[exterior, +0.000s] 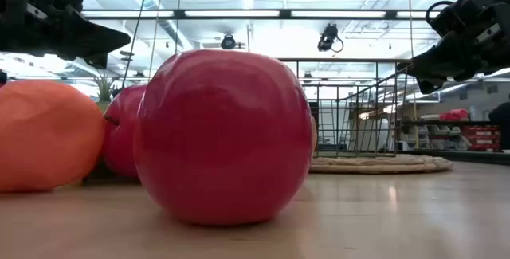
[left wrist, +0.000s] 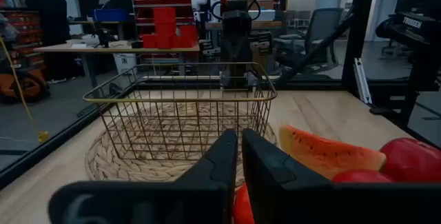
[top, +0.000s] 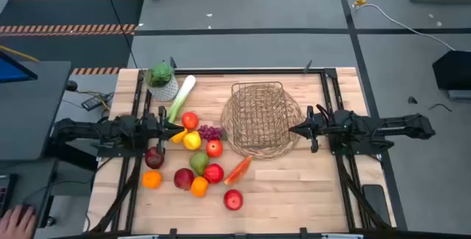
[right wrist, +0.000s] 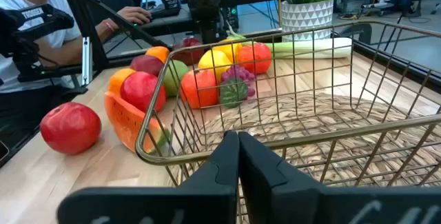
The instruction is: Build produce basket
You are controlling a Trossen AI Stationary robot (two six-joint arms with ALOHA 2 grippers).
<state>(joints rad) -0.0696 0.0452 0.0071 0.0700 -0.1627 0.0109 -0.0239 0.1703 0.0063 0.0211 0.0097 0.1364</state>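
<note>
Wire is forming the boxy, open-grid walls of the basket [top: 259,118], which is sitting on a round woven straw mat [top: 283,140] at the middle of the pale wood-plank table [top: 309,195]. Nothing is lying inside the basket. All the produce is clustering just to its left: a long white-green leek [top: 181,98] is lying beside a leafy plant in a patterned white pot [top: 162,81], a knobbly bunch of purple grapes [top: 210,132] is resting right at the mat's edge, and a smooth yellow fruit [top: 192,140], a green pear [top: 199,162], round oranges and glossy red apples are bunching around them. A wedge-shaped watermelon slice [top: 238,170] is leaning toward the mat, and one shiny red apple [top: 232,199] is sitting apart, nearer the front edge. The left tool [top: 176,129] is hovering over the produce, its dark tapered fingers [left wrist: 220,158] pressing together with nothing between them. The right tool [top: 293,129] is hanging at the basket's right rim, its fingers [right wrist: 231,151] likewise closing on each other with nothing between them.
</note>
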